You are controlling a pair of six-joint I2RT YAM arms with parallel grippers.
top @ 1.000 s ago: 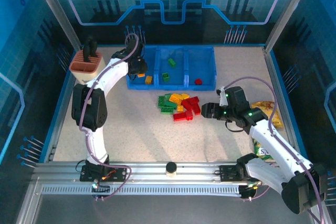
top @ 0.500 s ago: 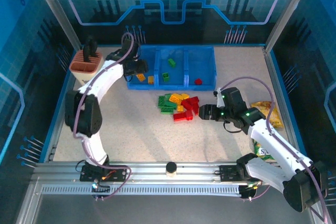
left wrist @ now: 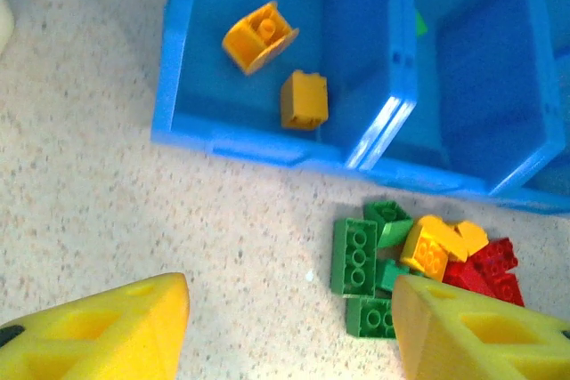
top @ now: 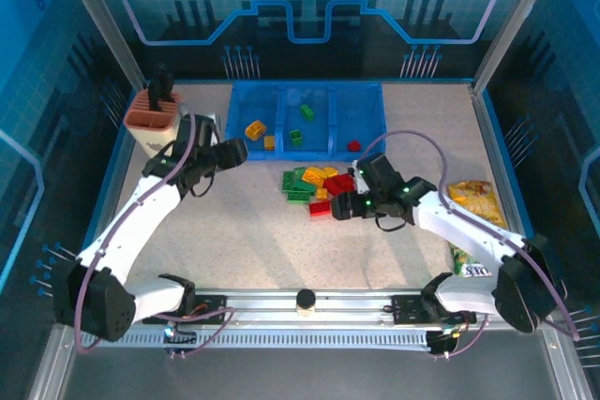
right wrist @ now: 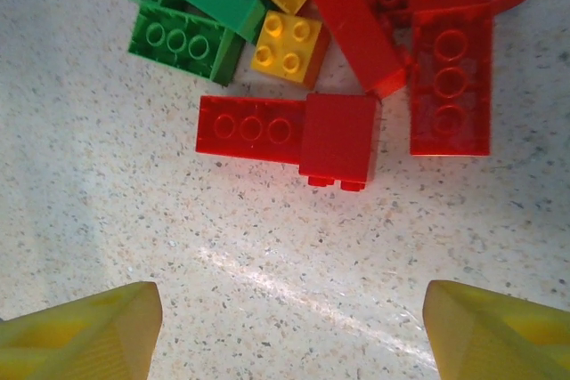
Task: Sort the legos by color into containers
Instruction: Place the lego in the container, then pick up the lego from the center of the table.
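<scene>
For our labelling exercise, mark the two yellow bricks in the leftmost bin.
Tilted yellow brick [left wrist: 258, 36], left wrist view, middle of its open face.
Square yellow brick [left wrist: 305, 100], left wrist view, its upper face.

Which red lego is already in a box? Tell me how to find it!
Find the blue tray of three bins at the far side of the table. In its right-hand bin lies one red brick, by the front wall. It is the only red one inside the tray; the other red bricks sit in the mixed pile.
</scene>
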